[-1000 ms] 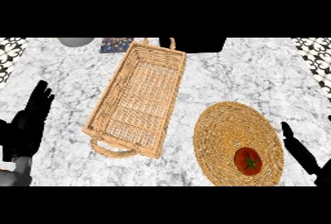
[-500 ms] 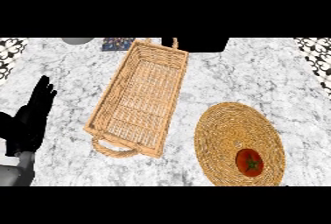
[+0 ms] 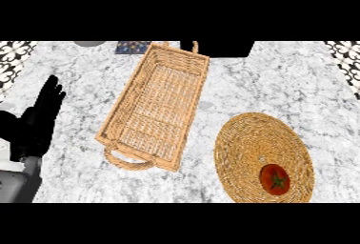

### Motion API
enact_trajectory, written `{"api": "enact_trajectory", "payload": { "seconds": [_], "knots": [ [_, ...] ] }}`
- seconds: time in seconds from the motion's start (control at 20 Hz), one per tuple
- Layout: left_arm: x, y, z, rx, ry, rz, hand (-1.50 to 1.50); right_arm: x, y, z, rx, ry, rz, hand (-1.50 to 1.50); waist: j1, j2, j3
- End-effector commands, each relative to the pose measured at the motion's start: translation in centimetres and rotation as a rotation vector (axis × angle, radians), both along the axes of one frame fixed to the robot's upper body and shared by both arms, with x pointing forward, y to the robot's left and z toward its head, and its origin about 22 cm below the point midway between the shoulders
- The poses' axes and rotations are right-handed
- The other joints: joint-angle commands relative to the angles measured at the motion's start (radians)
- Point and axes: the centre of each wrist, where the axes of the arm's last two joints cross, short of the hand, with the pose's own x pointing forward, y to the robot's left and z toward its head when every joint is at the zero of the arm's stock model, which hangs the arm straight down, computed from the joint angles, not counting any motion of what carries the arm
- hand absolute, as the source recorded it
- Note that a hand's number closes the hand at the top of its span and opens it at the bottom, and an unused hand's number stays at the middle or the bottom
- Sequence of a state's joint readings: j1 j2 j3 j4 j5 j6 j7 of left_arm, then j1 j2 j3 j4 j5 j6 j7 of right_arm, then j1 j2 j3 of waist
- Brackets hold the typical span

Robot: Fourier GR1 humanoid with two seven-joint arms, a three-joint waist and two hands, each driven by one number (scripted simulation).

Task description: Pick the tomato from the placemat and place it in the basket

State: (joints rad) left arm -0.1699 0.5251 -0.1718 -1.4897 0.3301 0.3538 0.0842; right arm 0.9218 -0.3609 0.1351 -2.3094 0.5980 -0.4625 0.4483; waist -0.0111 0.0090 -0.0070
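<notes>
Red tomato (image 3: 275, 179) on my screen, green stalk star facing up, sitting on the near right part of the round woven placemat (image 3: 252, 136). That placemat lies at the near right of the marble counter (image 3: 288, 81). To its left I have the long wicker basket (image 3: 158, 100), lying at a slant from near left to far right, with one loop handle at its near end and another at its far end. A strip of marble shows between basket and placemat, so the two are apart. My left hand (image 3: 35, 128) shows at the left edge, fingers straight and pointing up, holding nothing, well apart from the tomato. I cannot tell anything about my right hand from this view.
</notes>
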Motion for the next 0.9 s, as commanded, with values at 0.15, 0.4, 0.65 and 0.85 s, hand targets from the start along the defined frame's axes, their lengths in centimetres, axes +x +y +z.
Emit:
{"api": "enact_trajectory", "payload": {
  "seconds": [0.15, 0.4, 0.65, 0.85],
  "knots": [
    [0.0, 0.2, 0.4, -0.008, 0.023, 0.001, 0.00, 0.0, 2.2, 4.5, 0.027, -0.009, -0.021, -1.50, 0.005, -0.010, 0.006],
    [0.5, -1.6, -1.3, -0.006, 0.012, -0.013, 0.00, 2.9, 2.2, 3.3, 0.047, -0.093, -0.015, -1.50, 0.007, -0.008, 0.006],
    [0.5, -0.7, -2.8, -0.006, 0.028, -0.020, 0.00, 5.0, 4.7, -1.2, 0.059, -0.102, 0.002, -1.50, 0.007, -0.009, 0.007],
    [0.6, -1.1, -1.4, 0.000, 0.027, -0.013, 0.00, 4.5, 4.1, -4.8, 0.037, -0.097, 0.028, -1.50, 0.004, -0.011, 0.008]
  ]
}}
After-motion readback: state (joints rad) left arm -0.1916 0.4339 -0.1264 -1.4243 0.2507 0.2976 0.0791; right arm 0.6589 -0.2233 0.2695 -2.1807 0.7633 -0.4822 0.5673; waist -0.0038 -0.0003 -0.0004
